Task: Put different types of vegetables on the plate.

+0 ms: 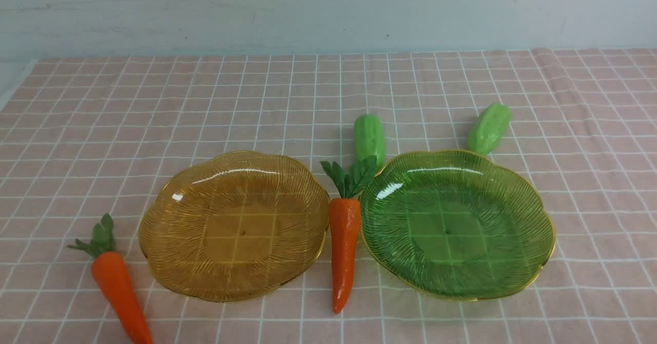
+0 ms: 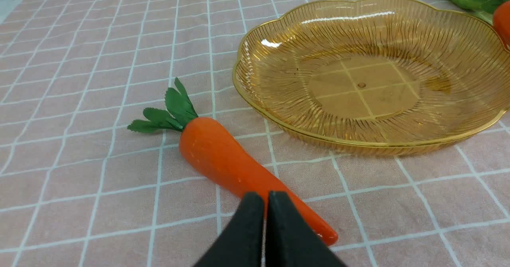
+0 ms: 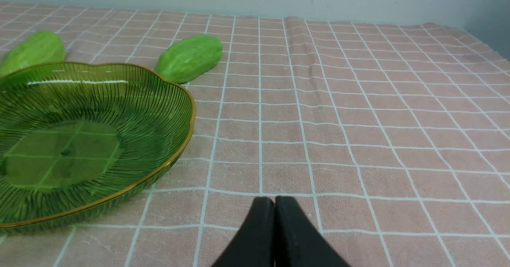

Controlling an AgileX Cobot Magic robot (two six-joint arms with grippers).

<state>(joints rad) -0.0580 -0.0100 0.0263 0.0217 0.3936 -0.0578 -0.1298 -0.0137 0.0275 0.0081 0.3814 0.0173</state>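
Two ribbed plates sit side by side on the checked cloth: an amber plate on the left and a green plate on the right, both with nothing in them. One carrot lies between them. A second carrot lies at the front left. Two light-green gourds lie behind the green plate. My left gripper is shut, empty, over the left carrot's thin end. My right gripper is shut over bare cloth, right of the green plate.
The pink checked cloth covers the table up to a pale wall. A raised fold in the cloth runs toward the back on the right side. Neither arm shows in the front view.
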